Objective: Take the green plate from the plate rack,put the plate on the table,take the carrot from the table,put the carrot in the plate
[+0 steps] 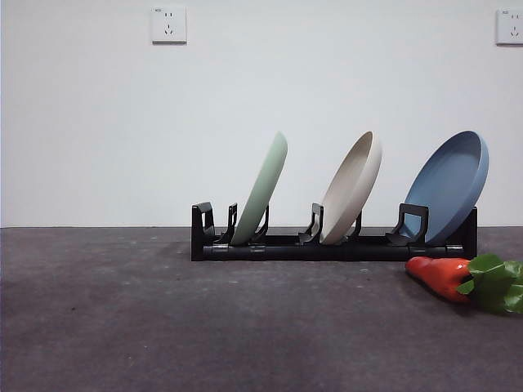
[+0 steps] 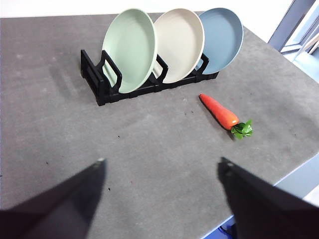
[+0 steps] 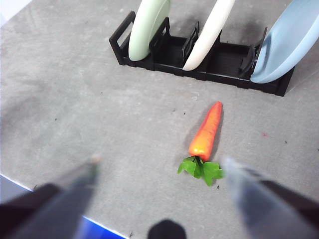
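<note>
The green plate (image 1: 263, 189) (image 2: 130, 49) (image 3: 148, 27) leans on edge in the left slot of the black plate rack (image 1: 327, 247) (image 2: 102, 82) (image 3: 172, 55), which stands on the grey table (image 1: 163, 318). An orange carrot (image 1: 445, 276) (image 2: 219, 110) (image 3: 206, 132) with green leaves lies on the table in front of the rack's right end. My left gripper (image 2: 162, 167) hangs open above the table, well short of the rack. The right gripper (image 3: 159, 162) is open too, high above the table with the carrot's leaves between its fingertips in its view. Neither gripper shows in the front view.
A beige plate (image 1: 353, 188) (image 2: 178, 45) stands in the rack's middle slot and a blue plate (image 1: 449, 186) (image 2: 222, 37) in its right slot. The table's front edge (image 2: 299, 172) (image 3: 30, 186) runs near both grippers. A white wall with two sockets (image 1: 168, 24) rises behind.
</note>
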You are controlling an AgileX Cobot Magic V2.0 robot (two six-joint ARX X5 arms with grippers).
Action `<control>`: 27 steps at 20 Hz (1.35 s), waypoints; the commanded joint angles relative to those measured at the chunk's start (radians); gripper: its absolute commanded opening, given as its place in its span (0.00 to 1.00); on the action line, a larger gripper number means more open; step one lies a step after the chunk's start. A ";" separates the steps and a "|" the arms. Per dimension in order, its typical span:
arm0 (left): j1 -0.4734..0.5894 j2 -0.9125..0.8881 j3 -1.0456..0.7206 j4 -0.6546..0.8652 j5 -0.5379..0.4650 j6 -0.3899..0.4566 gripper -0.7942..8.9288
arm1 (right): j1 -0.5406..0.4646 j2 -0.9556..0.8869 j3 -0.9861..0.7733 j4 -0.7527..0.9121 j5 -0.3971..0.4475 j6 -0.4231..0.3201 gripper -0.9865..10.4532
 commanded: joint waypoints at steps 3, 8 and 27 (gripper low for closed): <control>0.002 0.040 0.001 0.025 0.008 0.001 0.71 | 0.002 0.009 0.003 0.002 0.000 0.010 0.69; -0.018 0.142 0.002 0.209 0.092 -0.039 0.71 | 0.002 0.023 0.003 0.002 0.000 0.010 0.69; -0.424 1.218 0.509 0.750 -0.159 -0.129 0.70 | 0.002 0.088 0.003 -0.028 0.000 0.012 0.69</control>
